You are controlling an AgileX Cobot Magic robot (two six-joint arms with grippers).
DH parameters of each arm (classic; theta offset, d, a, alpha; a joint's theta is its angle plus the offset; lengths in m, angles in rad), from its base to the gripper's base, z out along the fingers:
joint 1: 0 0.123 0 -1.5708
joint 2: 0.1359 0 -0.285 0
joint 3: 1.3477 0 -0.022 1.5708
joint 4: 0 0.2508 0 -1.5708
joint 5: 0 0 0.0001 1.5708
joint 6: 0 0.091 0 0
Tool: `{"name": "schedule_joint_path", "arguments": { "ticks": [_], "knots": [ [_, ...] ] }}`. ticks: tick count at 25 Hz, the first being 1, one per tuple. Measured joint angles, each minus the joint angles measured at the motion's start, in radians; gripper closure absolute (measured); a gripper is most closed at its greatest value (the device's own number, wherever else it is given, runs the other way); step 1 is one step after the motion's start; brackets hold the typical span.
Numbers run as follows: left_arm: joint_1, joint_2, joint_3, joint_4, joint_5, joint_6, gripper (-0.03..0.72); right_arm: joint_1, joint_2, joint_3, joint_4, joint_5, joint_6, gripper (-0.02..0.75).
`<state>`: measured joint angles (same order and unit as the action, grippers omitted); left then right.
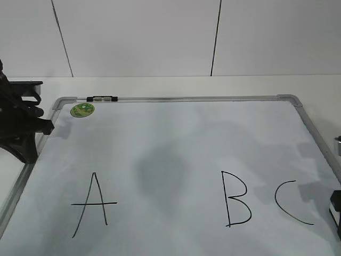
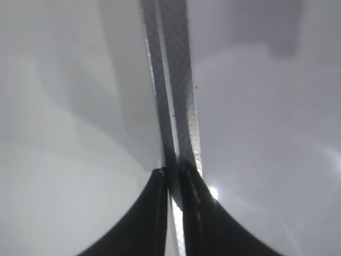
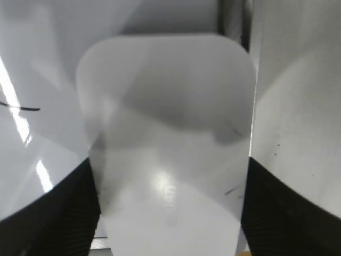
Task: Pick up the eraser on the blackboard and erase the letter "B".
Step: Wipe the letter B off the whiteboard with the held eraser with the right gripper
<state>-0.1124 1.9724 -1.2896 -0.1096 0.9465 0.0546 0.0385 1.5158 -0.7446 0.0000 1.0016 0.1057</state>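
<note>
The blackboard [image 1: 176, 133] is a white board with a grey frame, lying flat. The letter "B" [image 1: 237, 198] is drawn in black at its lower right. The eraser [image 3: 168, 138], white and glossy, fills the right wrist view between my right gripper's [image 3: 169, 160] two black fingers, which do not yet press its sides. In the exterior view the eraser [image 1: 336, 198] shows at the far right edge, right of the "C". My left gripper [image 2: 171, 170] is shut and empty over the board's grey frame [image 2: 178, 96]; it also shows at the board's left edge in the exterior view [image 1: 45, 127].
Letter "A" [image 1: 93, 205] is at the lower left and "C" [image 1: 290, 202] is right of the "B". A round green magnet [image 1: 82, 110] and a small black clip [image 1: 101, 98] sit at the top left corner. A short black stroke [image 3: 21, 108] shows left of the eraser.
</note>
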Motion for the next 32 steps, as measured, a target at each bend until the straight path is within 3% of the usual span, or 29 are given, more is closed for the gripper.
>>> {"name": "schedule_joint_path", "arguments": {
  "ticks": [18, 23, 27, 32],
  "knots": [
    [0.000, 0.000, 0.000, 0.000, 0.000, 0.000, 0.662, 0.000, -0.078, -0.091, -0.023, 0.097, 0.014, 0.164],
    [0.000, 0.000, 0.000, 0.000, 0.000, 0.000, 0.662, 0.002, -0.117, -0.124, 0.026, 0.136, 0.014, 0.164],
    [0.000, 0.000, 0.000, 0.000, 0.000, 0.000, 0.662, 0.074, -0.118, -0.133, 0.066, 0.134, 0.021, 0.164],
    [0.000, 0.000, 0.000, 0.000, 0.000, 0.000, 0.662, 0.246, -0.110, -0.162, 0.092, 0.110, 0.072, 0.164]
  ]
}}
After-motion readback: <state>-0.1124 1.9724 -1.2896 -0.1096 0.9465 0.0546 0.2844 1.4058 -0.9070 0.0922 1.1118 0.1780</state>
